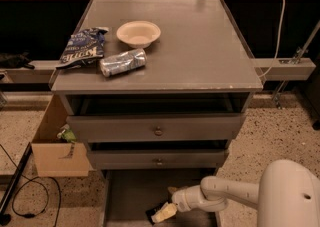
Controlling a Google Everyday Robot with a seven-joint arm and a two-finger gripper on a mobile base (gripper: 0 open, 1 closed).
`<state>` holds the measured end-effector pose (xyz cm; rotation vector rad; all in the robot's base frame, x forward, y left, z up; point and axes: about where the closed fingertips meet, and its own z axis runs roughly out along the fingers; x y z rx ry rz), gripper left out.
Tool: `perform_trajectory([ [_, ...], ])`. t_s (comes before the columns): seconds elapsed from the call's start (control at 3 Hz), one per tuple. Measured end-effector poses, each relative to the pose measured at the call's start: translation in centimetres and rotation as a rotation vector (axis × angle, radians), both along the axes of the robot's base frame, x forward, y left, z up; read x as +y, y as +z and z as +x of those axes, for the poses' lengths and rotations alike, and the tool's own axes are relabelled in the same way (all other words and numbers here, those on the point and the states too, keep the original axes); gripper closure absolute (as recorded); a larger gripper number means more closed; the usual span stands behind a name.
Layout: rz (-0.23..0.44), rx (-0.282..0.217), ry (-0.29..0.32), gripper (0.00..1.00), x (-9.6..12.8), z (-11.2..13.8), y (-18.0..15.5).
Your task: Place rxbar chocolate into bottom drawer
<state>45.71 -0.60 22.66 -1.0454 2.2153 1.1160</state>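
Observation:
The grey cabinet's bottom drawer (131, 196) is pulled open at the bottom of the camera view, a shallow tray with a flat floor. My gripper (162, 213) reaches into it from the right on a white arm, low over the drawer floor. A small dark flat bar, the rxbar chocolate (155, 211), shows at the fingertips, just above or on the floor. I cannot tell whether it rests on the floor.
On the cabinet top lie a blue-and-white chip bag (80, 47), a crushed silver can (122, 62) and a cream bowl (138, 33). Two knobbed drawers (158, 131) sit above the open one. A cardboard box (55, 143) stands on the floor at left, with cables near it.

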Motion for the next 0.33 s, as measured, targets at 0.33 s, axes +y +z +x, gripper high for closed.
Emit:
perform_trajectory([
  [0.33, 0.0, 0.0, 0.0, 0.0, 0.0, 0.0, 0.0],
])
